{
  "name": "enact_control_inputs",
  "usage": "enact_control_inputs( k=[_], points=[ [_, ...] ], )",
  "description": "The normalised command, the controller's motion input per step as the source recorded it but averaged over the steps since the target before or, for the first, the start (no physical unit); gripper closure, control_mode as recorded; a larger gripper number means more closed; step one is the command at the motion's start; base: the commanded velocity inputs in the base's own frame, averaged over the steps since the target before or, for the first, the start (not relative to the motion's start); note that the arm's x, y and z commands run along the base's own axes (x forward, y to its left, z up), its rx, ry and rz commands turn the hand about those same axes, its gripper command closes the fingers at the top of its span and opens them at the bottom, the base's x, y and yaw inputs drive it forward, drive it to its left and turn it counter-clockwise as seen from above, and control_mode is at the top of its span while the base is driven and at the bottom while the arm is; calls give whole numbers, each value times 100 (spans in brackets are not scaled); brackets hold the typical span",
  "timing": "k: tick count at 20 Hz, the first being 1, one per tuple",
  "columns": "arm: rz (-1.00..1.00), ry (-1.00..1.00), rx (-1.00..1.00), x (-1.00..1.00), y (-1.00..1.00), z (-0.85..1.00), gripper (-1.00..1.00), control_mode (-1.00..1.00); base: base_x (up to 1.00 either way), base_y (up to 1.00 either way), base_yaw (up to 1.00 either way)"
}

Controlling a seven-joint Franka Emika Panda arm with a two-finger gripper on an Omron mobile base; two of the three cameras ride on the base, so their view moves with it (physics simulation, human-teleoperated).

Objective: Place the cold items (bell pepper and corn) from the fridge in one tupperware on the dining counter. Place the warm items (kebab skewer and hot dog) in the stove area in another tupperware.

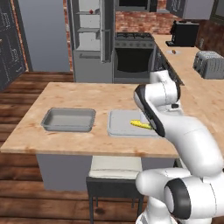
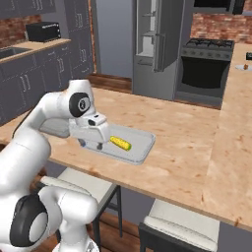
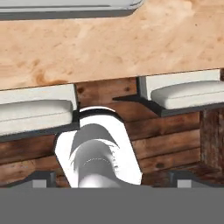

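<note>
The corn lies in the pale tupperware tray on the dining counter; the gripper hangs beside it, fingers spread, holding nothing; the darker tray sits apart.

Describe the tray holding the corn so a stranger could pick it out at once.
Find the dining counter, the broad beige wood-look top in front of the fridge. Two trays sit side by side near its front edge. The one you want is the pale, flat tupperware with the yellow corn lying in it; its neighbour is darker, deeper and empty.
</note>
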Motion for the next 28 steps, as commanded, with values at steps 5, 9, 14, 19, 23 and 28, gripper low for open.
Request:
enact_control_inputs(
  k=[5,9,14,19,23,28],
  points=[
    [0,-13,12,-85,26,-7,-100,-100,0,0,0],
    [-15,-10,10,-76,6,17,-100,-100,0,0,0],
    [-8,-6,1,-51,10,34,-100,100,-11,9,-1],
    [0,0,0,0,0,0,-100,100,-33,85,-2],
    [0,0,0,0,0,0,-100,100,-5,100,0],
    [0,0,0,0,0,0,-100,100,0,100,0]
  ],
)
